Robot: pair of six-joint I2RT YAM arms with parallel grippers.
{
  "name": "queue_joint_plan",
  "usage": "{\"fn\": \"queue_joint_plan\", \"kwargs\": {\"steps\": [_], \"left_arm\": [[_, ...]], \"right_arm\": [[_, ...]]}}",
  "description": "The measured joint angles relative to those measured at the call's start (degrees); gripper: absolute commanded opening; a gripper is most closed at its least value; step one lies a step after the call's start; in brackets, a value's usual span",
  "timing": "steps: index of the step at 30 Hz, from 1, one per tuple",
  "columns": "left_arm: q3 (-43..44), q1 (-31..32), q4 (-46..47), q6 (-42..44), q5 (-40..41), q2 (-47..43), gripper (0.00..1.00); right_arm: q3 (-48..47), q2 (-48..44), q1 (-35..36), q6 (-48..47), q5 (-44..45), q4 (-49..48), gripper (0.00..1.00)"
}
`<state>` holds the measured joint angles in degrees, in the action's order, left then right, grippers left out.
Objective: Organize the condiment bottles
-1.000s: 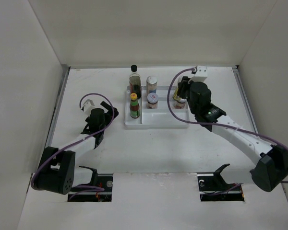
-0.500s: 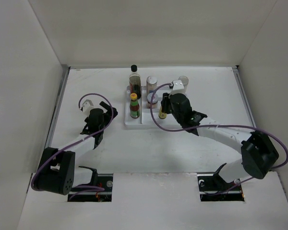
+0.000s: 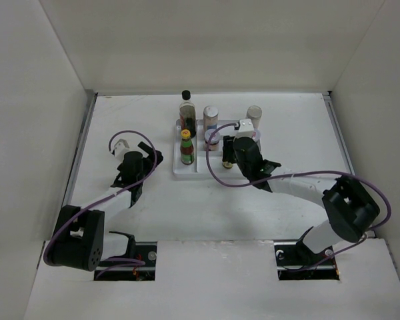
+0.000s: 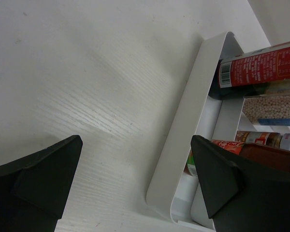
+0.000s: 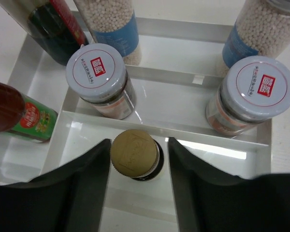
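Note:
A white divided tray (image 3: pixel 243 170) holds a tall dark bottle with black cap (image 3: pixel 186 110), a red-green yellow-capped bottle (image 3: pixel 186 148), a tall spice jar (image 3: pixel 210 118) and a pale-lidded jar (image 3: pixel 213 139). Another tall spice jar (image 3: pixel 254 115) stands at the tray's back right. My right gripper (image 5: pixel 137 159) is open around a tiny gold-capped bottle (image 5: pixel 134 153) standing in the tray's front compartment (image 5: pixel 208 145). The left finger touches its cap; the right finger stands apart. Two pale-lidded jars (image 5: pixel 97 67) (image 5: pixel 263 84) stand just behind. My left gripper (image 4: pixel 135 169) is open and empty beside the tray's left rim (image 4: pixel 193 121).
White walls close in the table on the left, back and right. In the left wrist view the dark bottle's red label (image 4: pixel 261 65) and the bead-filled spice jar (image 4: pixel 273 106) lie just past the tray rim. Bare table lies in front of the tray (image 3: pixel 213 200).
My right arm carried the tiny bottle left and forward from the tray's back right into the front compartment. A gap now shows between the bottle and the right finger. The left arm has not moved.

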<state>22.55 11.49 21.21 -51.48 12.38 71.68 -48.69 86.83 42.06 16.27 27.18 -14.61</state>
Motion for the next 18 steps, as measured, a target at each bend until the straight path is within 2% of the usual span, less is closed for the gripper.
{"fn": "queue_joint_plan", "kwargs": {"steps": [8, 13, 18], "left_arm": [[0.02, -0.37, 0.00, 0.00, -1.07, 0.11, 1.00], [0.02, -0.98, 0.00, 0.00, -1.51, 0.11, 1.00], [0.00, -1.31, 0.11, 0.04, -1.68, 0.11, 1.00]], "right_arm": [[0.92, -3.10, 0.76, 0.15, 1.49, -1.29, 1.00], [3.28, -9.99, 0.76, 0.00, 4.50, -4.55, 1.00], [10.27, -19.19, -0.48, 0.50, 11.43, -11.78, 1.00]]}}
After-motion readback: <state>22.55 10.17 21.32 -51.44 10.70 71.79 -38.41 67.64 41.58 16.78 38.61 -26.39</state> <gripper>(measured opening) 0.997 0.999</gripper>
